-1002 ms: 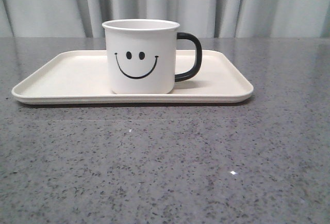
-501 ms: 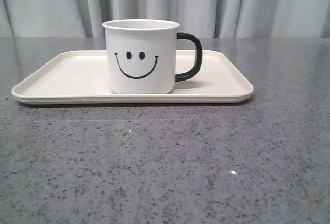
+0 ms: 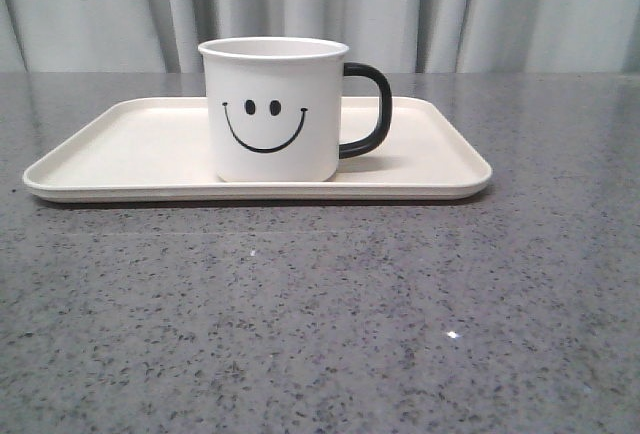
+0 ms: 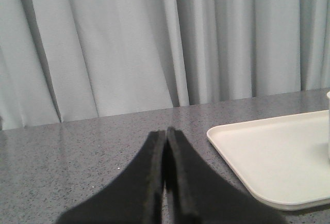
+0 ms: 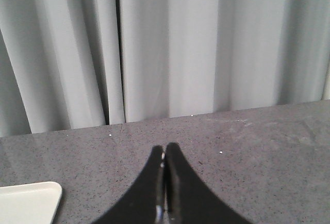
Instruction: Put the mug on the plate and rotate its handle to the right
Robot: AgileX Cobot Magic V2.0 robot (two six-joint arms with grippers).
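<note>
The white mug (image 3: 270,109) with a black smiley face stands upright on the cream plate (image 3: 130,149), near its middle. Its black handle (image 3: 372,109) points to the right. Neither gripper shows in the front view. In the left wrist view my left gripper (image 4: 165,131) is shut and empty above the table, with the plate (image 4: 268,152) off to one side. In the right wrist view my right gripper (image 5: 164,147) is shut and empty, with only a corner of the plate (image 5: 28,201) in view.
The plate rests on a grey speckled tabletop (image 3: 320,304). Pale grey curtains (image 3: 320,4) hang along the table's far edge.
</note>
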